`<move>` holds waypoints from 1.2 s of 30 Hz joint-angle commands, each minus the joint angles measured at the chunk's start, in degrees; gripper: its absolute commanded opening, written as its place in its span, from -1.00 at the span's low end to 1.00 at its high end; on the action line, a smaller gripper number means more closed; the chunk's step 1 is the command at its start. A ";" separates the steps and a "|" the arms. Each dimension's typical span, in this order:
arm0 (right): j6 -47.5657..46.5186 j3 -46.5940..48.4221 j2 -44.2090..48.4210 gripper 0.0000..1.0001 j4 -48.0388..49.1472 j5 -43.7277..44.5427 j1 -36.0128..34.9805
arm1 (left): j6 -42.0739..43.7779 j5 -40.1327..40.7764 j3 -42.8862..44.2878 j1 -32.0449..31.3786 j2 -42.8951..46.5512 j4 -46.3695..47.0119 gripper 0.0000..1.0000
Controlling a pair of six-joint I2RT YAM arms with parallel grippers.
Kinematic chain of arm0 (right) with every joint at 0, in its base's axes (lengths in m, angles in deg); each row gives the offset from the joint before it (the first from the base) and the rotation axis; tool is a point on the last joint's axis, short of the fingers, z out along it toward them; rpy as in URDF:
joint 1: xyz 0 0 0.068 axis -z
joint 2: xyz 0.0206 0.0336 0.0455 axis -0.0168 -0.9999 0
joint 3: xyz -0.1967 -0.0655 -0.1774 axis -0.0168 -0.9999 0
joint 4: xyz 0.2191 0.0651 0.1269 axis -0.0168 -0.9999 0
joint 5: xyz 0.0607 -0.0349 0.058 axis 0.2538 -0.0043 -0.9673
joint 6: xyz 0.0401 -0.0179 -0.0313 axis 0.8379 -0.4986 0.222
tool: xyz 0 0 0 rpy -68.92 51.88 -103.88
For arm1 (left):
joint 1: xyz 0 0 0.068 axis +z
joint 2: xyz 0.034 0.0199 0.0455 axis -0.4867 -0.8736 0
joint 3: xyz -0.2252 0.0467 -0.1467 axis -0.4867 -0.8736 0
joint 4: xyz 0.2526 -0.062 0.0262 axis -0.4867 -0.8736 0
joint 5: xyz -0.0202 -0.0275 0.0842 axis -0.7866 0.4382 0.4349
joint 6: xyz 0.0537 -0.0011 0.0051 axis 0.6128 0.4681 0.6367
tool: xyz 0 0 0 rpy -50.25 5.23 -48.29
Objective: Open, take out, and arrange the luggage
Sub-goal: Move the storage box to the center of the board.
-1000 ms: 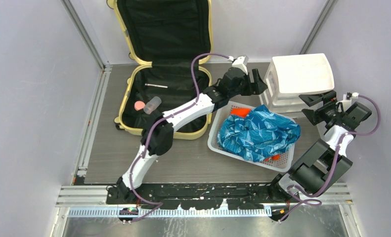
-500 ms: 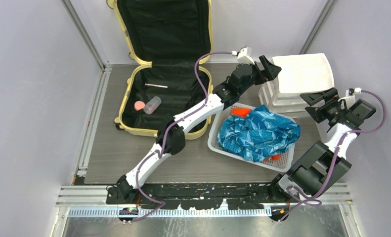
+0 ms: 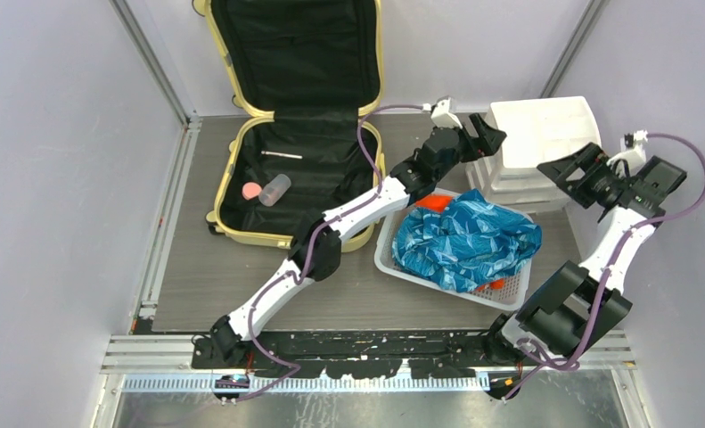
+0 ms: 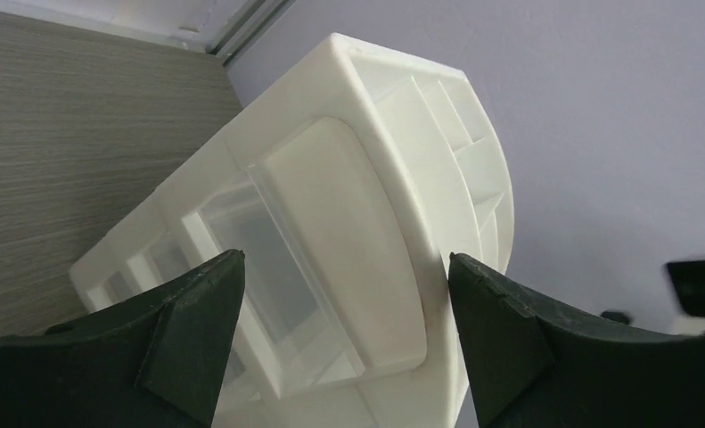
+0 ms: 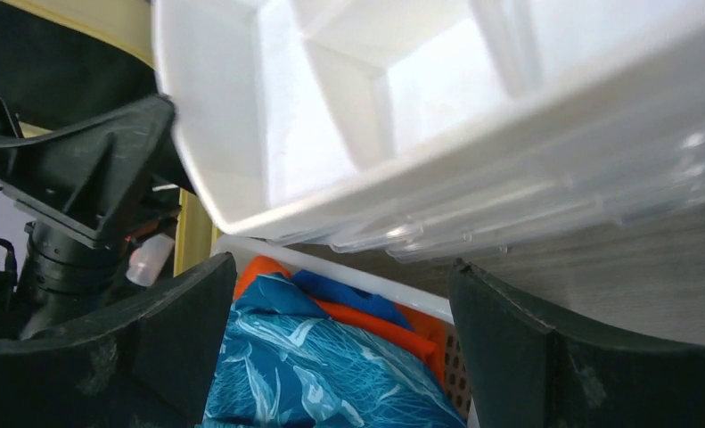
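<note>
Although the pale yellow hard-shell suitcase [image 3: 295, 53] stood open at the table's far left, a small clear bottle [image 3: 275, 189] lay inside, so unpacking seemed unfinished. Blue patterned cloth [image 3: 464, 236] filled the white perforated basket [image 3: 389, 247]. The left gripper [image 4: 344, 260] and right gripper [image 5: 344, 263] flanked the white stacked drawer bin [image 3: 545, 129], both wide and empty.

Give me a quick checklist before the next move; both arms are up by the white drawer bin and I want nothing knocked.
1. The luggage is open: ok, its lid stands up at the back.
2. The luggage is emptied: not ok; a clear bottle and a pink item lie inside.
3. The left pincer is open and empty: ok, at the left side of the drawer bin.
4. The right pincer is open and empty: ok, at the bin's right side.
5. Both pincers are clear of the bin: cannot tell; both are very close to it.
</note>
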 commanded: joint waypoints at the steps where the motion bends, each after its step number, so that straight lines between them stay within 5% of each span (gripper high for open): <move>1: -16.93 10.31 4.92 0.85 -14.23 0.50 -1.63 | 9.21 -2.77 -9.02 1.25 14.14 2.48 0.71; 7: -26.92 25.38 0.89 0.85 -26.76 12.22 -13.68 | 13.52 -9.31 -24.05 4.20 27.62 6.51 0.70; 12: -26.73 37.87 -8.98 0.80 -29.39 27.76 -27.83 | 22.21 -10.55 -42.03 5.55 43.41 8.53 0.71; 19: -29.21 43.62 -18.77 0.66 -28.39 48.41 -39.60 | 21.06 -9.11 -63.88 9.77 57.87 11.49 0.72; 23: -30.92 42.34 -20.69 0.32 -27.27 52.91 -41.61 | 20.22 -9.56 -69.28 11.24 61.02 12.13 0.73; 28: -32.60 38.25 -19.03 -0.50 -25.01 50.16 -44.06 | 17.59 -10.92 -71.12 12.43 60.33 12.83 0.73; 31: -33.35 36.75 -17.37 -0.80 -23.68 46.88 -46.89 | 12.34 -14.16 -70.74 14.07 57.78 14.62 0.71; 36: -33.99 39.15 -18.38 -0.87 -23.82 43.44 -51.78 | 8.03 -13.22 -70.24 15.06 55.17 16.43 0.68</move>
